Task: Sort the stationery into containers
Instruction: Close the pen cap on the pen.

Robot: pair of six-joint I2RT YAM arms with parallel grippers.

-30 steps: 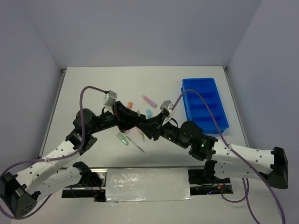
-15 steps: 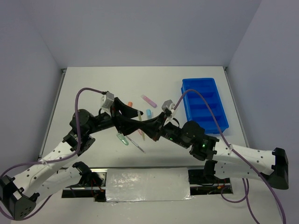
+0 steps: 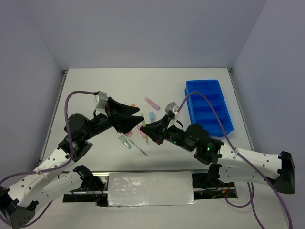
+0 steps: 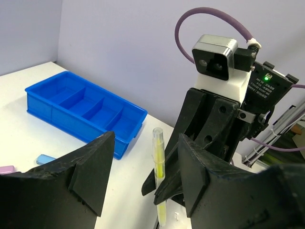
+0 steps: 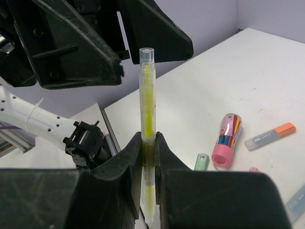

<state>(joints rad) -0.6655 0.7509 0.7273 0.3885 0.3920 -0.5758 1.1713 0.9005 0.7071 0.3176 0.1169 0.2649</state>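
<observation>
The right claw [image 3: 147, 129], pinching the upright yellow pen [image 4: 160, 160], stands directly before the left claw [image 3: 138, 119], whose fingers are spread. Markers [image 3: 151, 102] clutter the surface [image 3: 95, 86] beneath; its far strip and the tray [image 3: 209, 102] lie unobstructed.

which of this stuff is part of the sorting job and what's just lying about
Job: yellow pen in the right tool, blue tray, pink marker, green marker, blue cap, grey pen.
Not job: purple cable, white sheet at the near edge.
</observation>
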